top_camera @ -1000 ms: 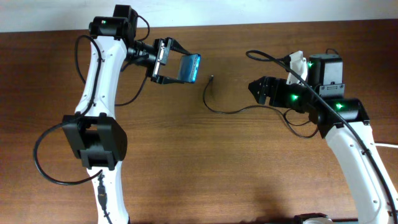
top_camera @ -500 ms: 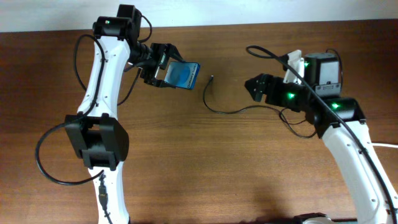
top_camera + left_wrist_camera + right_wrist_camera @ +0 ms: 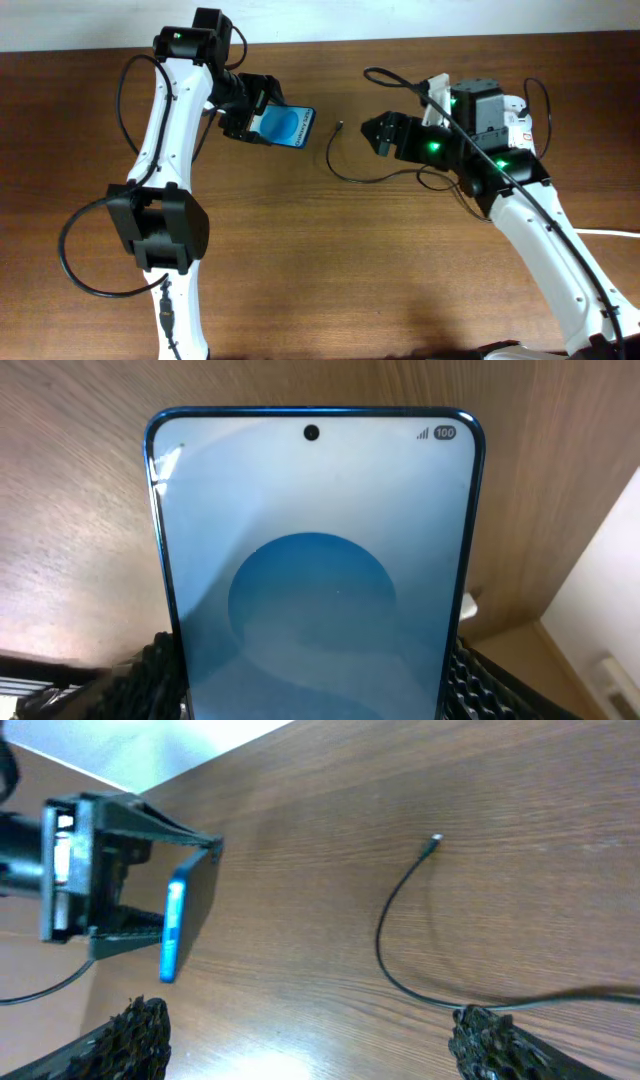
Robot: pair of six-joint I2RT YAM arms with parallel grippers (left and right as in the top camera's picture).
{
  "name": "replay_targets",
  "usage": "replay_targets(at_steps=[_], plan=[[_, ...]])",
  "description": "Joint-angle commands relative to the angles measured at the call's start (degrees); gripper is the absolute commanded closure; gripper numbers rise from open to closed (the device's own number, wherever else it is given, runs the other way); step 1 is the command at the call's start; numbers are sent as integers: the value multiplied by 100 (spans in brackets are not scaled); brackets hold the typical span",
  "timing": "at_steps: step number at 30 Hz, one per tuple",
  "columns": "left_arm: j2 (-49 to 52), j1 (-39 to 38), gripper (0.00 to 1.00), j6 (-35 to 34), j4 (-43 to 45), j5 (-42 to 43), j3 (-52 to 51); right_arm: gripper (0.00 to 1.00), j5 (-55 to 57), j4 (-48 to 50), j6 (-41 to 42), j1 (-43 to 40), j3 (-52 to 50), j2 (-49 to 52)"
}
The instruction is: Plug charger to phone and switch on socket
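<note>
My left gripper is shut on the phone, which has a blue screen with a round pattern, and holds it above the table at the upper left; the screen fills the left wrist view. The charger, a thin black cable, curves on the table with its small plug free. My right gripper is open and empty to the right of the plug, over the cable. In the right wrist view the cable passes under the right finger and the phone shows edge-on. The socket is mostly hidden behind the right arm.
The table's far edge and a white wall run along the top. A thick white cord leaves at the right edge. Black arm cables hang at the left arm's base.
My left gripper has tilted the phone flatter and lowered it slightly. My right gripper has moved left toward the cable's plug end.
</note>
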Motion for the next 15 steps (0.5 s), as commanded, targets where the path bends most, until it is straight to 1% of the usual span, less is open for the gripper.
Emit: replay_targets(at_steps=[1,3,7,11,15], plan=[[-11,-11,100,-192,-22,-114,153,8,55,138,256,208,111,96],[-11,-31,100,-341,-15,-291,153,9,57,271,490,295,111,181],[-11,-28,100,-358,-20,-389,153,9,57,573,518,424,111,240],[-11,-37,100,-358,-44,-535,153,14,81,737,647,546,111,264],[-11,-37,100,-332,-190,-535,153,15,205,962,833,804,111,555]])
